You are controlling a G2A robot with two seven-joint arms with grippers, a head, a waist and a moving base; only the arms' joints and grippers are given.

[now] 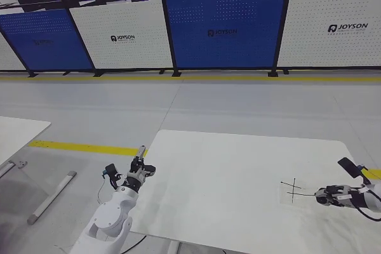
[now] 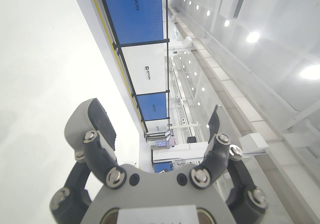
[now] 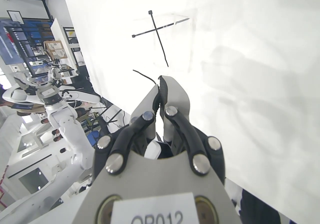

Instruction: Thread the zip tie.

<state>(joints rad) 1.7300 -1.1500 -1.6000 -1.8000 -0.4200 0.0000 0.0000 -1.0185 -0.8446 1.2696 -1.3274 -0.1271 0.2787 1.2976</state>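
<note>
Right side first: at the 3 o'clock edge of the white table point(image 1: 228, 171) point(image 3: 225, 10), the right gripper point(image 1: 319, 193) point(image 3: 160, 80) has its claw pressed together, pinching a black zip tie point(image 1: 307, 193) point(image 3: 143, 74). The thin tail pokes out past the fingertips and curves off toward 9 o'clock in the top view. Whether that tail rests on the table or hangs just above it, I can't say.

Just beyond it, toward 9 o'clock from the right gripper, lie the crossed zip ties point(image 1: 294, 188) point(image 3: 156, 28). These are two more black ties, flat on the table, one laid over the other in a plus shape, each with its square head at one end. From the right wrist, the held tie's tail comes near the cross but does not touch it.

Now across to the table's 9 o'clock edge, well apart from all that: the left gripper point(image 1: 141, 155) point(image 2: 156, 110) aims toward 12 o'clock, at the blue and white partition panels point(image 1: 222, 32) point(image 2: 135, 5). Its claw is spread wide, ribbed pads point(image 2: 102, 122) facing each other with nothing between them.
</note>
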